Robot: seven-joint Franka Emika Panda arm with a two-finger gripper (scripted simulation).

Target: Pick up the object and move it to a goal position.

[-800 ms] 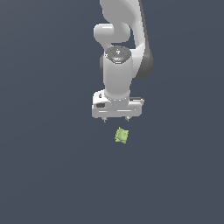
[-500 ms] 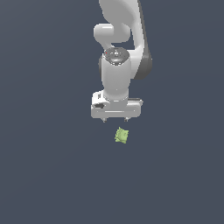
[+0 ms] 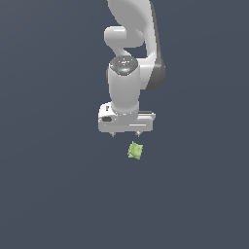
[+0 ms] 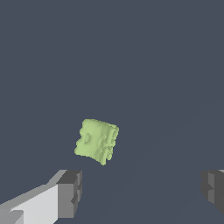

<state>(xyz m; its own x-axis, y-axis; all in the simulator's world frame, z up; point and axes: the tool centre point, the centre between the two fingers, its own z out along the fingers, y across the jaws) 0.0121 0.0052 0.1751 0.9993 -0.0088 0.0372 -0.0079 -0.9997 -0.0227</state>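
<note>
While jaws gape wide, object point(image 4: 96, 141) point(image 3: 135, 151) yellow-green, lumpy, spiky-edged, blocky, lying free.

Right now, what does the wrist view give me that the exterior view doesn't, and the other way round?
Wrist only: the two dark finger pads, spread wide, and the object's lumpy surface up close. Exterior only: the white arm above, and the object offset toward that view's right of the gripper. Both: the yellow-green object lying ungrasped on the plain dark surface.
</note>
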